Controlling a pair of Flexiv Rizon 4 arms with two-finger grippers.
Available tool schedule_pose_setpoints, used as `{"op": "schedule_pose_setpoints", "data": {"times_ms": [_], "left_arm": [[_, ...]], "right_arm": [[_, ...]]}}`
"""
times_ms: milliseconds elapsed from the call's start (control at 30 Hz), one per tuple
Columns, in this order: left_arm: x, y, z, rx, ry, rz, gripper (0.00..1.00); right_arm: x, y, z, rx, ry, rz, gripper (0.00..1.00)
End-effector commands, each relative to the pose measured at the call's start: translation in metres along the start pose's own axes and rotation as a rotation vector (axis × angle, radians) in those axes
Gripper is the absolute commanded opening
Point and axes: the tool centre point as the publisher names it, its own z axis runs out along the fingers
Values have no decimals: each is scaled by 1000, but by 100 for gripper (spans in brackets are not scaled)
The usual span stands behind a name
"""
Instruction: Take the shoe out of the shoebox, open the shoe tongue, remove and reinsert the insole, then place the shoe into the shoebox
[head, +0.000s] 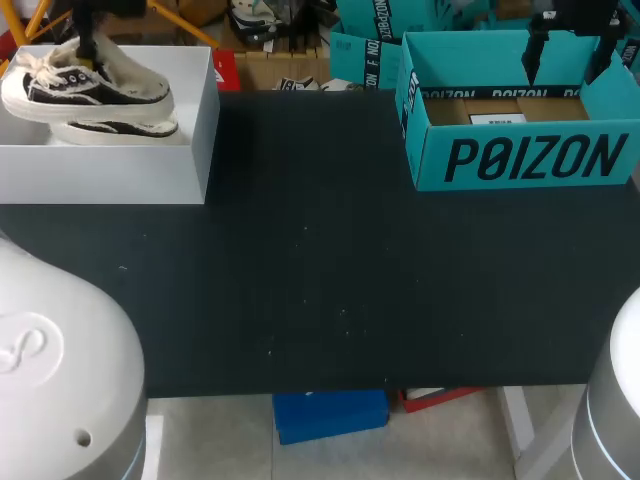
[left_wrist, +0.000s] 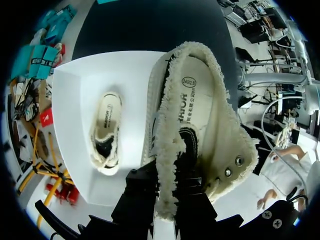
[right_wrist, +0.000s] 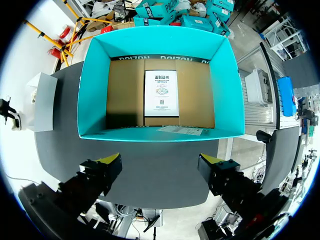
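Note:
A cream and black sneaker with frayed edges hangs above the open white box at the far left. My left gripper is shut on its frayed upper edge near the tongue. In the left wrist view the held sneaker fills the space ahead of my left gripper, opening upward with the insole showing. A second, matching sneaker lies in the white box below it. The teal shoebox stands at the far right with its top open. My right gripper hovers open above the shoebox, holding nothing.
The shoebox's brown cardboard floor carries a white card and a paper slip. The second sneaker lies in the white box below the held one. Dark table surface spreads between the white box and the teal box.

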Motion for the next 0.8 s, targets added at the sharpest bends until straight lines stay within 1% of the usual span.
{"op": "schedule_pose_setpoints", "data": {"times_ms": [33,300,800], "left_arm": [[7,3,-13,-3,4,-6,0],[18,4,-20,-2,4,-22,0],[19,4,-18,-8,18,-41,0]], "right_arm": [[0,1,0,1,0,0,100],[0,1,0,1,0,0,100],[0,1,0,1,0,0,100]]}}
